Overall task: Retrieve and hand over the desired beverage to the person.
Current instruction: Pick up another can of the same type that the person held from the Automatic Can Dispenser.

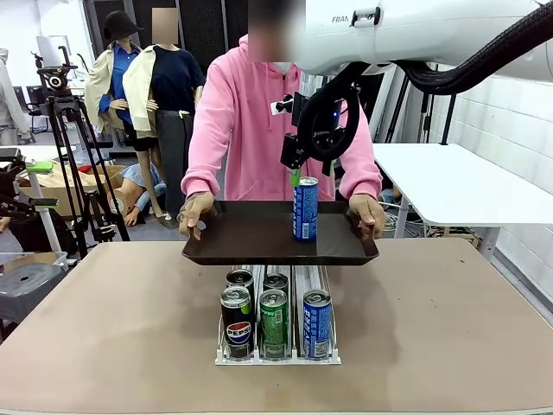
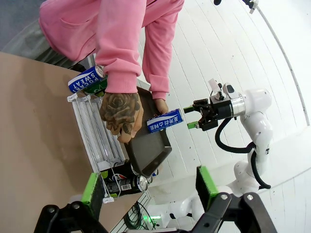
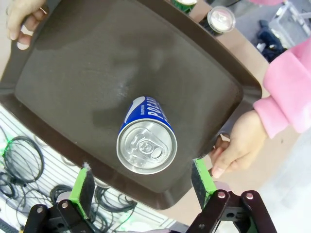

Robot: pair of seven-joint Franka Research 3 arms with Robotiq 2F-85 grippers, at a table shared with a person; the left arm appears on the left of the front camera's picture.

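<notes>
Nearest and biggest, brown table (image 1: 104, 328), bare apart from a rack near its middle. Beyond the far edge, person (image 1: 251, 112) in pink, standing square to the robot with both arms out. Overhead from the right, white right arm (image 1: 415, 30), reaching across the middle, wrist hanging straight above the tray. Dark tray (image 1: 251, 232) held level over the rack's far end, hand (image 1: 197, 212) on the left edge, other hand (image 1: 367, 212) on the right edge, thumbs over the rim: judged a flat, steady platform for receiving a drink. White rack (image 1: 276, 357) with three lanes running near to far, cans queued at the near end for an easy top grab: Pepsi can (image 1: 236, 324) left, green can (image 1: 274, 320) middle, third can (image 1: 317, 324), blue, right. Upright on the tray, right of its middle, blue can (image 1: 305, 212), standing alone with nothing clamped on its sides. Directly above it, right gripper (image 3: 142, 184) pointing down along the can's axis, jaws spread wide, green pads clear of the can, holding nothing; handover judged as good as made, a straight lift away the likely next need. High on the left, well apart from the tray, left gripper (image 2: 149, 187), jaws equally wide and empty, judged parked out of the way
</notes>
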